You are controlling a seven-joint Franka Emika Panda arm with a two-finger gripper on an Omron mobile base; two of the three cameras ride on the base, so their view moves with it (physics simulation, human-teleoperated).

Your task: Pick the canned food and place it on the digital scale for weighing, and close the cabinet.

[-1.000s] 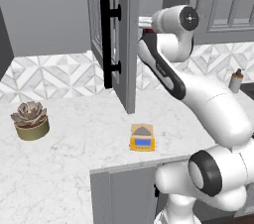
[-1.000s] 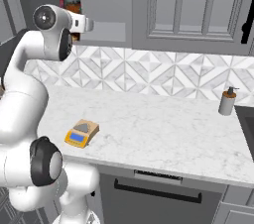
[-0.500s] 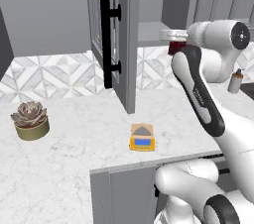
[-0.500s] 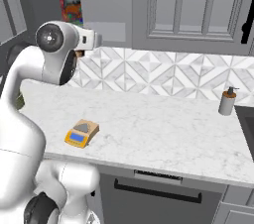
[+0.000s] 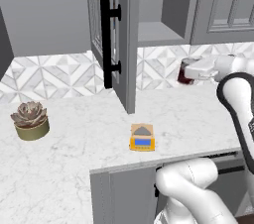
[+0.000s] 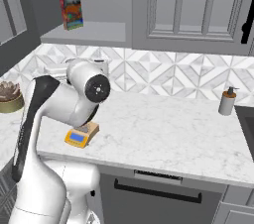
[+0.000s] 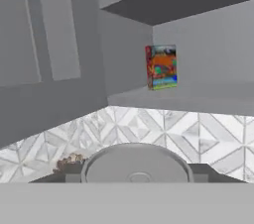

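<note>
The canned food [image 5: 183,73], dark red with a silver-grey top [image 7: 135,164], hangs in the air to the right of the open cabinet, with my gripper [image 5: 190,71] shut on it. It is above the counter and well right of the digital scale [image 5: 142,138], a small yellow-orange square near the counter's front edge [image 6: 81,135]. The cabinet door [image 5: 120,29] stands swung open with its black bar handle [image 5: 105,44] facing me. Behind it the shelf [image 7: 188,96] is exposed.
A colourful box [image 7: 161,67] stands on the cabinet shelf [image 6: 72,13]. A potted succulent [image 5: 30,120] sits at the counter's left. A grey bottle with a brown cap [image 6: 227,101] stands at the far right by the tiled wall.
The arm has swung out of the cabinet to the right and lower, carrying the can with it. The cabinet door and the scale have stayed put.
</note>
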